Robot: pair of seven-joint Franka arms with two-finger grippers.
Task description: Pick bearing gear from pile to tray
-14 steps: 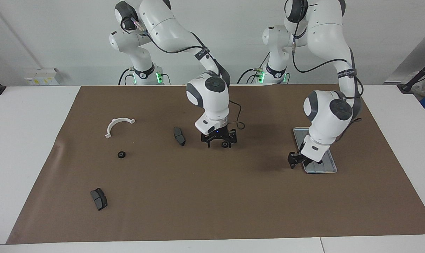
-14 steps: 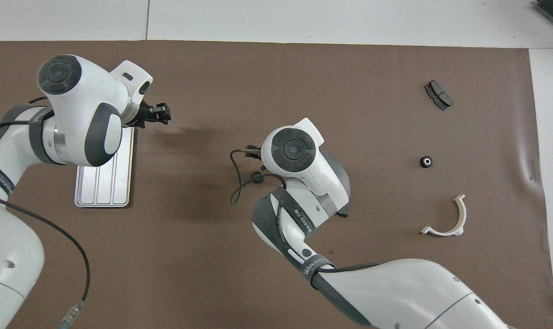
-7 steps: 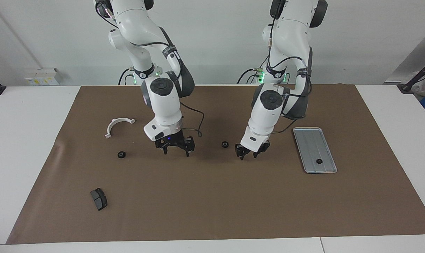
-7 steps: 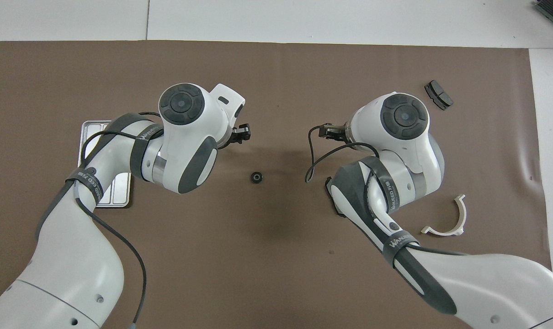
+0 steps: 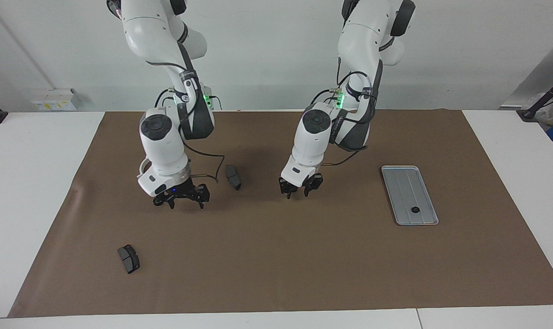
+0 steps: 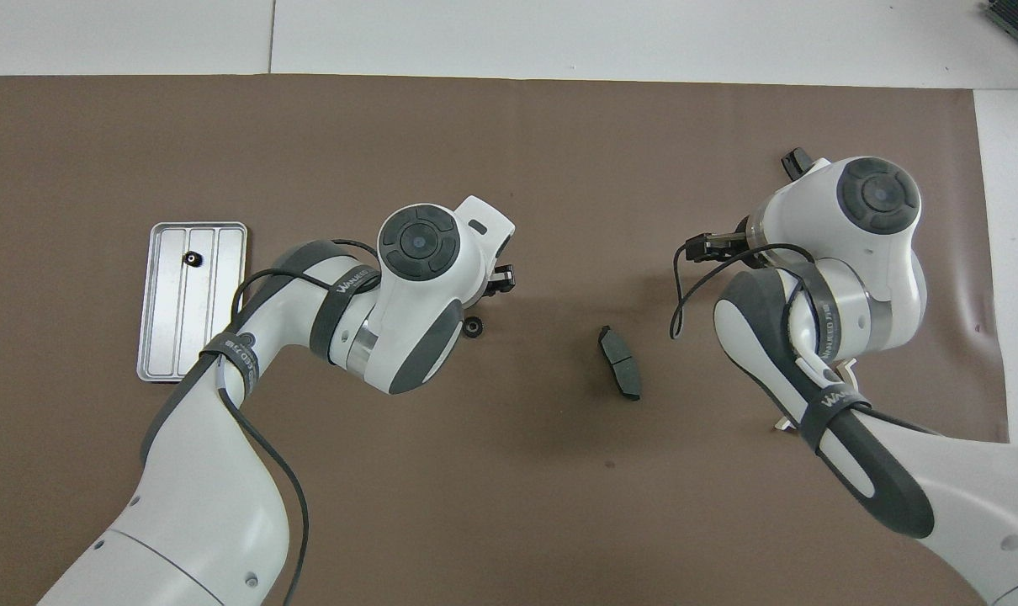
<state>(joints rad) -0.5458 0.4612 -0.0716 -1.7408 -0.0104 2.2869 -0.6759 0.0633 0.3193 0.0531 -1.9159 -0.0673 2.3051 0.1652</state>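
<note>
Left gripper, fingers spread, hangs mid-frame directly over the loose bearing gear. It's clearly the nearer arm. Right gripper is spread too. One gear lies in the tray.

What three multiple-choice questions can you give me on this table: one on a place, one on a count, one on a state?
1. Where does the tray lie?
A. toward the left arm's end
B. toward the right arm's end
C. midway between the arms

2. How many gears are in the tray?
A. none
B. one
C. three

3. The right tool is:
A. open, holding nothing
B. shut on a dark pad
C. shut on a white bracket

Answers:
1 A: the tray sits on the left arm's side.
2 B: a single black gear rests in it.
3 A: the right tool has its fingers spread, with nothing between them.
</note>
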